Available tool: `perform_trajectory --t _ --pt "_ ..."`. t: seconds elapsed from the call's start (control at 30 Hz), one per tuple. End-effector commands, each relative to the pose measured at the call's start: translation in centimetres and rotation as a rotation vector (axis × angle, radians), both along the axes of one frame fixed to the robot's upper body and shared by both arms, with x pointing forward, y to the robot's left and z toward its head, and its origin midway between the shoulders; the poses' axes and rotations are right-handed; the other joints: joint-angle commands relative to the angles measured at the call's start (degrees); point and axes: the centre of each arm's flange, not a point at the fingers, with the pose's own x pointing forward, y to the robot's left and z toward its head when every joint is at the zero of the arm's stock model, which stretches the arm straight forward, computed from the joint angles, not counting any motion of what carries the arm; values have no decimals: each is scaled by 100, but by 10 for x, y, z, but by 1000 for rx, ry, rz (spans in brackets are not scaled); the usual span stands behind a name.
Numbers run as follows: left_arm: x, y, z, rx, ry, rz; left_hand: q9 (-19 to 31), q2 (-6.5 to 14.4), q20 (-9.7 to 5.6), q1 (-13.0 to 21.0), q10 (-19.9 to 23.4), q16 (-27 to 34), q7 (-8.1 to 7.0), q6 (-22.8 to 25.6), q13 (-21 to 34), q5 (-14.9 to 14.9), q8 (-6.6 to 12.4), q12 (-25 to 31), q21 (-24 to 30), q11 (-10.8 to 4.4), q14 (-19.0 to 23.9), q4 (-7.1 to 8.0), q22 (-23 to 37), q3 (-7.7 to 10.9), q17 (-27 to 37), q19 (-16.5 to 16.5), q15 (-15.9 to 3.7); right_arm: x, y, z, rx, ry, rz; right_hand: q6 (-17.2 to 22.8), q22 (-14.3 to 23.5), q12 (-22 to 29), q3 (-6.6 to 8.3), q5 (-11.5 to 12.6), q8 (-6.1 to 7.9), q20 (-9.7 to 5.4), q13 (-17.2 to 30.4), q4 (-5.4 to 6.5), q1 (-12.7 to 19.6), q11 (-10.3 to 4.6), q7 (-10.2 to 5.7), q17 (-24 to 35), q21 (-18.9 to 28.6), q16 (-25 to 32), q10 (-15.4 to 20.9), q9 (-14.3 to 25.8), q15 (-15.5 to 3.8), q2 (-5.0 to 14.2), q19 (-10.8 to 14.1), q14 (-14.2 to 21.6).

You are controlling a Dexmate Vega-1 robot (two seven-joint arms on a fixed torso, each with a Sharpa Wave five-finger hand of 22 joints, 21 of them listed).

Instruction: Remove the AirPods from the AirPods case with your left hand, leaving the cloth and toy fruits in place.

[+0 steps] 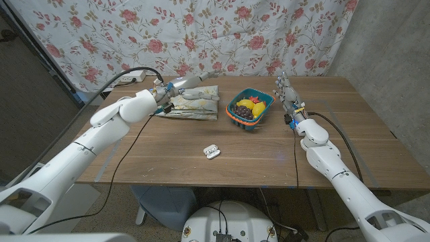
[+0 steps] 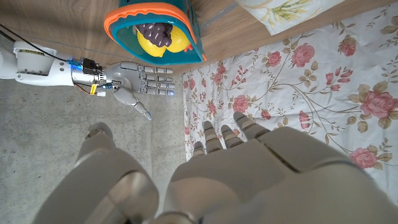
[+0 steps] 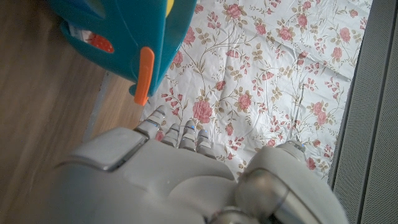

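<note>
The white AirPods case [image 1: 212,152] lies on the table's near middle, its lid seemingly open; whether earbuds sit in it is too small to tell. My left hand [image 1: 193,83] hovers far from it, over the back edge of the folded floral cloth [image 1: 191,106], fingers stretched out and holding nothing. In the left wrist view my left hand [image 2: 236,168] has straight, empty fingers. My right hand [image 1: 285,91] stands upright to the right of the teal basket [image 1: 236,118], fingers spread and empty. The right hand [image 2: 134,81] also appears in the left wrist view beside the basket [image 2: 118,18].
The basket holds toy fruits [image 1: 251,107], yellow, red and dark purple. A floral curtain [image 1: 222,33] hangs close behind the table. A black cable [image 1: 134,141] trails from my left arm across the tabletop. The orange-trimmed basket wall [image 3: 118,37] is close to my right hand [image 3: 174,174].
</note>
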Motion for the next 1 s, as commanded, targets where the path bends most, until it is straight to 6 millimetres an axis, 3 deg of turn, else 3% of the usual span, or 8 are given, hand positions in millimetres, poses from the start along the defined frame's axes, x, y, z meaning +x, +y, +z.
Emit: perform_trajectory --t 0.03,0.9,1.0 --pt "-10 -12 5 94 -36 7 14 10 18 113 -49 -10 -61 -922 15 32 36 -13 2 -39 -77 -12 20 26 29 -54 10 0 -2 1 -6 -7 -5 95 18 7 -28 16 40 65 16 10 23 -84 -49 9 -7 27 25 15 -63 -55 -30 15" --pt "-24 -27 9 335 -122 8 26 20 107 494 -107 -11 24 -1183 72 84 54 10 -14 -105 -188 -71 21 115 35 -196 75 -10 -12 4 1 -14 -32 89 18 -3 -17 33 9 102 16 -2 57 -87 -47 5 -16 26 39 14 -101 -33 -70 19" --pt "-25 -27 8 349 -143 -5 28 23 44 557 -71 -2 19 -1193 85 89 69 36 14 -112 -179 -73 21 130 36 -142 18 -11 -12 5 -1 -14 -33 87 18 -4 -16 34 6 105 16 -3 60 -87 -41 4 -15 25 40 14 -103 -31 -71 19"
